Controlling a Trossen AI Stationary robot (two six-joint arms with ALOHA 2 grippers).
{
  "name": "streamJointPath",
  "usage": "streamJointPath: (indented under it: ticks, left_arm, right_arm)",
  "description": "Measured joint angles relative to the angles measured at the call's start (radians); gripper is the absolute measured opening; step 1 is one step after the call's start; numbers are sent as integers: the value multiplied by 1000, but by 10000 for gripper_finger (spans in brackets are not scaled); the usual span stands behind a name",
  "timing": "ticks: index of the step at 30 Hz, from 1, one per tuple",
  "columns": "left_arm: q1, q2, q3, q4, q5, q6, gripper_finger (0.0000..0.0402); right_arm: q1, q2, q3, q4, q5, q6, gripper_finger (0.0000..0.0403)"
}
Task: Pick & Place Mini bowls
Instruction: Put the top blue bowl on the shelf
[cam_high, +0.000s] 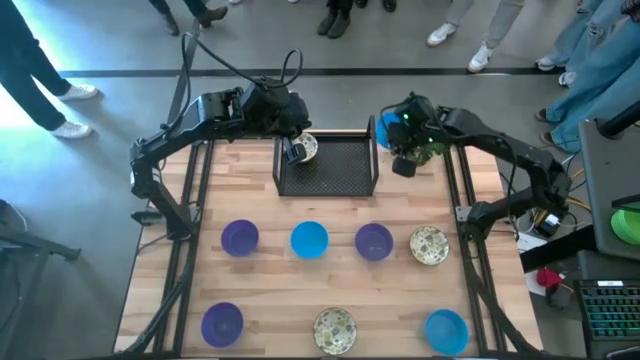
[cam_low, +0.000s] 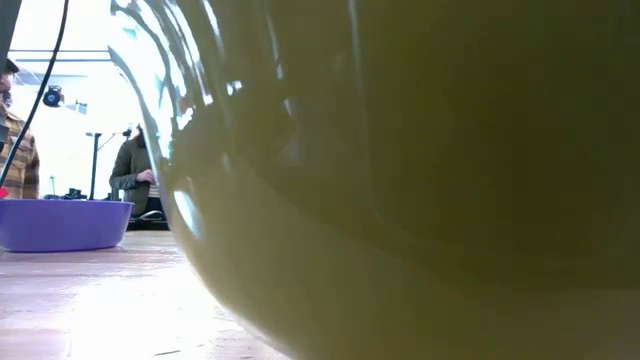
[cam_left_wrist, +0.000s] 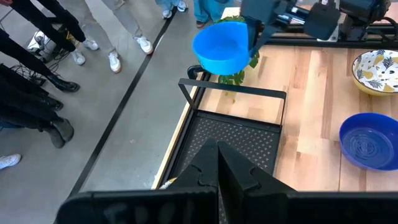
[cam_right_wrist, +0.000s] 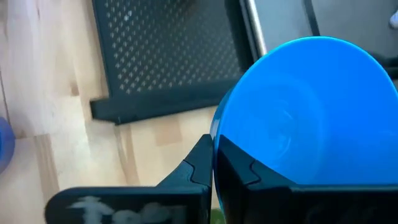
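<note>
No readable text, label, brand, number or sign in any view, except white lettering on the black gripper in the right wrist view.

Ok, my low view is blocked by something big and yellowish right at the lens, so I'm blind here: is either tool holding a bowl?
Observer: Yes. The right tool grips a blue bowl by its rim, beside the black tray's right edge.
Operator: And the left one?
Observer: The left tool is shut and empty, above a speckled cream bowl at the tray's far left corner.
Operator: How many sit on the table?
Observer: Seven more bowls stand on the wooden table, four in the row nearer the tray, three in front.
</note>
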Motion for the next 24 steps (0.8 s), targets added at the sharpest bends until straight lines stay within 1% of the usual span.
streamJointPath:
  ticks: [7, 13, 24]
  left_arm:
    - [0, 0, 0, 0, 0, 0, 0]
    - [0, 0, 0, 0, 0, 0, 0]
    - [0, 0, 0, -1, 0, 7, 0]
  right_arm:
    - [0, 134, 155, -55, -12, -19, 8]
    - [1, 250, 273, -83, -102, -20, 8]
    - [5, 483, 476, -109, -107, -1, 8]
